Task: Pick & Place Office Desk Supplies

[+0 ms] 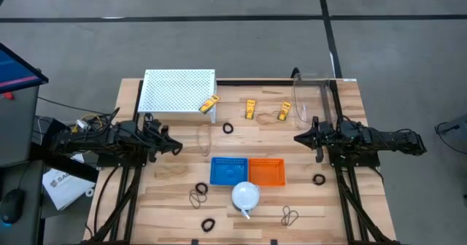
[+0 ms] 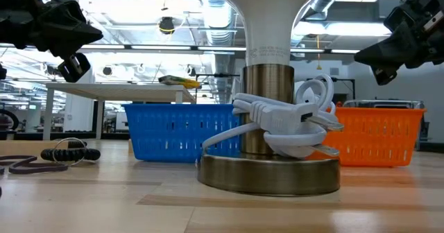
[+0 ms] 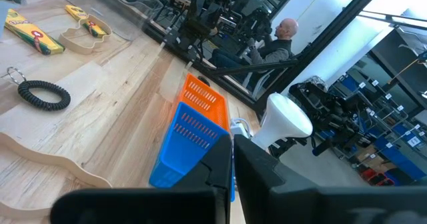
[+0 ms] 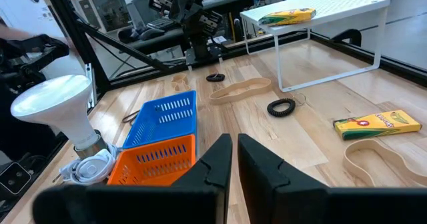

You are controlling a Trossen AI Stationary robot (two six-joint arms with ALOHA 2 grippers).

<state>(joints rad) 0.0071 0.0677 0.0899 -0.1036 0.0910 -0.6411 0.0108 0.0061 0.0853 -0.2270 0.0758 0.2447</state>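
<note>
L gripper (image 1: 177, 149) clenched, empty, hovering over table's left side w/ fingers toward centre. R gripper (image 1: 298, 138) likewise pinched closed, nothing held, over right side facing inward. Btwn them: blue basket (image 1: 228, 170) touching orange basket (image 1: 266, 171), side by side; white lamp (image 1: 245, 195) just in front. Supplies loose on the wood table (image 1: 175, 201): yellow boxes (image 1: 250, 109) near back, one on white perforated shelf (image 1: 177, 90); black coil rings (image 1: 228, 128) and tan rubber bands (image 1: 169, 172) scattered around baskets.

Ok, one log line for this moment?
left gripper: shut, empty | right gripper: shut, empty | blue basket, orange basket: empty | supplies: loose on table
</note>
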